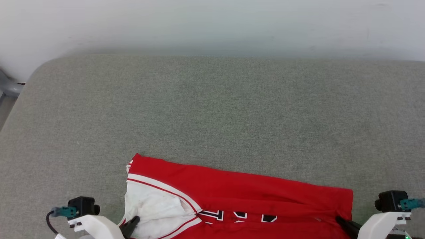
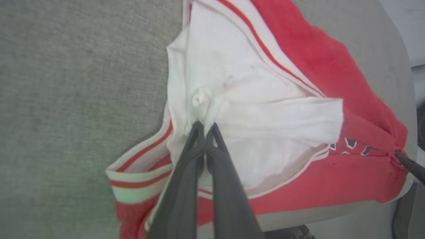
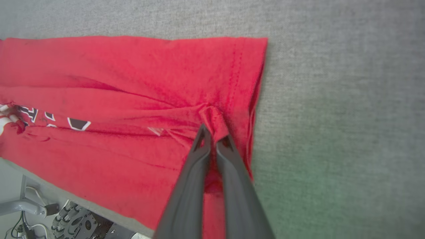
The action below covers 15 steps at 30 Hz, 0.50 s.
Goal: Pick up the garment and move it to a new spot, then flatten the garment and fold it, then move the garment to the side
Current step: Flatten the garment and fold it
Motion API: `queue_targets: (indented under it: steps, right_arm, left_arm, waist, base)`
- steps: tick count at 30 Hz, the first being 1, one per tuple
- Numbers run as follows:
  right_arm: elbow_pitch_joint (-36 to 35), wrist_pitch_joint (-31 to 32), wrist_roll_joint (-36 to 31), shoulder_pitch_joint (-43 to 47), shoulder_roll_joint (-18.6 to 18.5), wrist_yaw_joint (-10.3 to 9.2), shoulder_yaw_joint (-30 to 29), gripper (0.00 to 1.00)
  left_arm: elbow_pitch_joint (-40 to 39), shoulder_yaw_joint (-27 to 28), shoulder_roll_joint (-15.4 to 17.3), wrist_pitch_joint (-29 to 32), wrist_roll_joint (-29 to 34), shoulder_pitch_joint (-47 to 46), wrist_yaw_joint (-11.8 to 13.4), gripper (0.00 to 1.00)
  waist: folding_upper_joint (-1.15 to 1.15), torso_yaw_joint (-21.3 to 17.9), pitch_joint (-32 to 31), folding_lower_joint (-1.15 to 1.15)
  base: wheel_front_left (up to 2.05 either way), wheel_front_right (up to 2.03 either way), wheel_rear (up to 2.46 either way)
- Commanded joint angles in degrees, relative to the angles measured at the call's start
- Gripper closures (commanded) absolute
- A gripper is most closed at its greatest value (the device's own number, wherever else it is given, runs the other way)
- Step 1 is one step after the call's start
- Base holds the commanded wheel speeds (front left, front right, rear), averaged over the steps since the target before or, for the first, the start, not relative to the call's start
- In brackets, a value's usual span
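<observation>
Ok, my call: lift both ends in sync and keep the cloth taut so neither pinch slips. My left gripper (image 2: 204, 127) was clamped on the white sleeve (image 2: 252, 99), my right gripper (image 3: 214, 134) on red fabric by the hem. The garment (image 1: 239, 192) lay stretched between them at the near edge of the grey pad (image 1: 212, 109).

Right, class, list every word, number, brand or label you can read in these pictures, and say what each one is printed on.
No text reads in full in any view.
Black white-outlined lettering on the front of the red jersey T-shirt: a fold of the cloth hides most of it, only broken pieces of characters show, and they cannot be read.
No brand, label or sign can be made out on anything else.
</observation>
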Motion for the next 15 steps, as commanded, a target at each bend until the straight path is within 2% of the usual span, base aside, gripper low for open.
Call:
queue_targets:
  steps: [1, 2, 3, 4, 6, 7, 8, 9, 10, 11, 15]
  right_arm:
    - [0.7, -0.5, -0.3, 1.0, 0.3, -0.05, 0.1, 1.00]
    - [1.3, -0.8, -0.2, 1.6, 0.9, -0.06, 0.2, 1.00]
    - [1.6, -1.2, -0.1, 2.1, 1.2, -0.06, 0.4, 0.93]
    - [2.1, -1.9, -0.3, 2.2, 1.3, -0.06, 0.4, 0.68]
    - [3.4, -2.6, -0.2, 3.0, 2.0, -0.07, 0.6, 0.55]
    - [3.7, -3.1, -0.3, 3.3, 2.1, -0.07, 0.8, 0.37]
    - [3.9, -3.9, 0.0, 3.5, 2.4, -0.07, 0.8, 0.00]
    - [4.0, -4.4, 0.0, 3.7, 2.5, -0.07, 1.1, 0.00]
    - [3.8, -5.3, -0.1, 3.7, 2.5, -0.08, 1.1, 0.00]
    - [3.3, -6.2, -0.4, 4.0, 2.4, -0.09, 1.0, 0.00]
    - [-0.9, -9.9, -1.2, 4.4, 2.5, -0.05, 0.7, 0.00]
  left_arm:
    - [1.0, -0.1, 0.0, -0.3, -0.1, 1.0, 0.3, 1.00]
    - [1.9, -0.4, -0.4, -0.5, -0.1, 1.6, 0.3, 1.00]
    - [2.8, -0.5, -0.8, -0.8, -0.1, 1.7, 0.1, 1.00]
    - [3.6, -0.4, -1.3, -1.1, -0.5, 1.7, -0.1, 1.00]
    - [5.2, -0.8, -1.8, -1.5, -0.5, 1.9, -0.8, 1.00]
    - [6.0, -0.6, -2.1, -2.2, -0.5, 1.7, -1.0, 1.00]
    - [6.8, -0.4, -2.3, -2.8, -0.3, 1.5, -1.3, 1.00]
    - [7.6, -0.6, -2.3, -3.0, 0.0, 1.3, -1.4, 0.77]
    - [8.0, -0.6, -2.5, -3.4, 0.1, 1.0, -1.7, 0.26]
    - [8.1, -0.6, -2.7, -4.1, 0.2, 0.7, -2.0, 0.00]
    - [6.8, -0.1, -2.7, -7.7, 2.2, -0.4, -2.3, 0.00]
  waist:
    - [0.00, -0.2, -0.2, 0.01]
    - [0.00, -0.4, -0.5, 0.01]
    - [0.00, -0.5, -0.6, 0.01]
    - [0.00, -0.7, -0.7, 0.01]
    - [0.00, -0.9, -1.2, 0.01]
    - [0.00, -0.9, -1.4, 0.01]
    - [0.00, -0.9, -1.6, 0.01]
    - [0.00, -1.0, -1.9, 0.01]
    - [0.00, -1.0, -2.1, 0.01]
    - [0.00, -1.0, -2.3, 0.01]
    - [0.00, -1.2, -3.2, 0.01]
  base:
    - [0.00, 0.00, 0.00]
    - [0.00, 0.00, 0.00]
    - [0.00, 0.00, 0.00]
    - [0.00, 0.00, 0.00]
    - [0.00, 0.00, 0.00]
    - [0.00, 0.00, 0.00]
    - [0.00, 0.00, 0.00]
    - [0.00, 0.00, 0.00]
    - [0.00, 0.00, 0.00]
    - [0.00, 0.00, 0.00]
    - [0.00, 0.00, 0.00]
